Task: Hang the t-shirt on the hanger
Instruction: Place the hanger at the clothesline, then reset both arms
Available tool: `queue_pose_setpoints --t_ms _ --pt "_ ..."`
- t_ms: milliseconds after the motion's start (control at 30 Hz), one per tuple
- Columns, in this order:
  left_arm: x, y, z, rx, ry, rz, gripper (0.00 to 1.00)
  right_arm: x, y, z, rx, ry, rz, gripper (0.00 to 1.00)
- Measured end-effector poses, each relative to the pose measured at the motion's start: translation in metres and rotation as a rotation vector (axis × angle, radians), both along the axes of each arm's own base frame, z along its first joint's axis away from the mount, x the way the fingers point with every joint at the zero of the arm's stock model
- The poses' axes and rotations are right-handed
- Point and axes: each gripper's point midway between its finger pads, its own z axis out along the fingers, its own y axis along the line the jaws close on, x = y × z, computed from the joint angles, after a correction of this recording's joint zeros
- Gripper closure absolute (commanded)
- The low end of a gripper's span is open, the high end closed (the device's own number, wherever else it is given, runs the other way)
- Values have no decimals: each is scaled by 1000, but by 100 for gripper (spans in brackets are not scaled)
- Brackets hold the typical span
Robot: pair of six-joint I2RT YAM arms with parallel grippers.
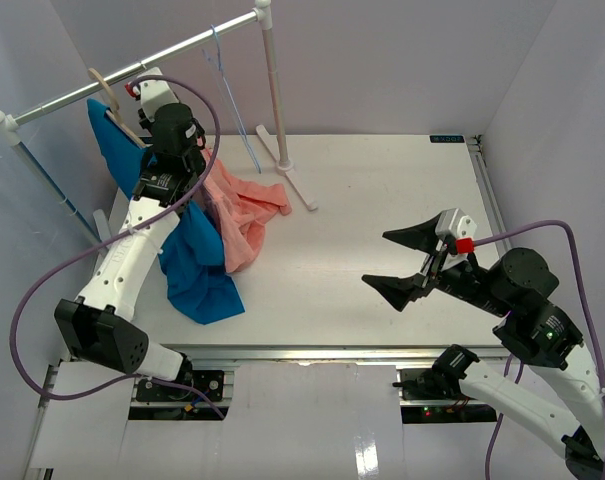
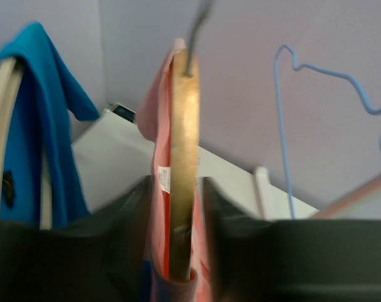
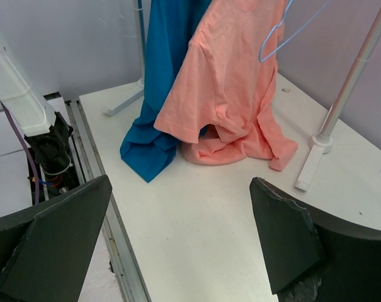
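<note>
Two arms in top view. Left gripper (image 1: 167,130) raised at rack rail (image 1: 62,90). Right gripper (image 1: 407,262) high over table (image 1: 382,190), jaws wide apart, holding nothing. T-shirt (image 1: 244,215) hangs beside blue shirt (image 1: 197,265), hem pooled on table.
Left wrist view: jaws part open around hanger (image 2: 184,157), wood edge-on between them, pink fabric draped over it. Wire hanger (image 2: 316,69) to right.
Right wrist view: t-shirt hangs full length, hem touching table, well apart from fingers (image 3: 51,239).
</note>
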Motion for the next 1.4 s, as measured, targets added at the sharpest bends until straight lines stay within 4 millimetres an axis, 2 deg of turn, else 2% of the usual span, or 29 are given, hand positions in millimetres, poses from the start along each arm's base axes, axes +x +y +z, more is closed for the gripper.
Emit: queue_pose_setpoints --t_ms 67,200,300,433,500,600,700,867,1000,1133,1300,1400 --pt "-2 -6 -1 -13 -3 -47 2 0 0 -1 -2 1 1 3" --pt "-12 -32 2 -43 -11 -227 2 0 1 -1 0 4 5 5" --pt "-31 -57 13 -73 -37 -401 2 0 3 -4 -1 16 9 9" --pt "-59 -89 38 -108 -94 -609 2 4 7 -9 -7 44 10 10" --pt "-71 -106 43 -118 -107 -699 2 7 11 -13 -16 59 10 10" --pt "-84 -135 39 -126 -90 -819 2 13 17 -20 -36 91 5 10" --pt "-95 -168 18 -129 -39 -899 2 18 20 -26 -47 117 -5 10" --pt "-123 -216 -32 -127 81 -1001 2 24 19 -28 -49 131 -36 10" --pt "-147 -244 -70 -123 148 -1073 2 31 15 -28 -42 141 -86 10" --pt "-175 -250 -108 -131 192 -1120 2 45 9 -39 -40 182 -175 10" --pt "-206 -264 -128 -158 176 -1236 2 68 2 -71 -60 285 -319 10" --pt "-221 -276 -141 -164 172 -1313 2 83 -8 -100 -78 354 -440 10"
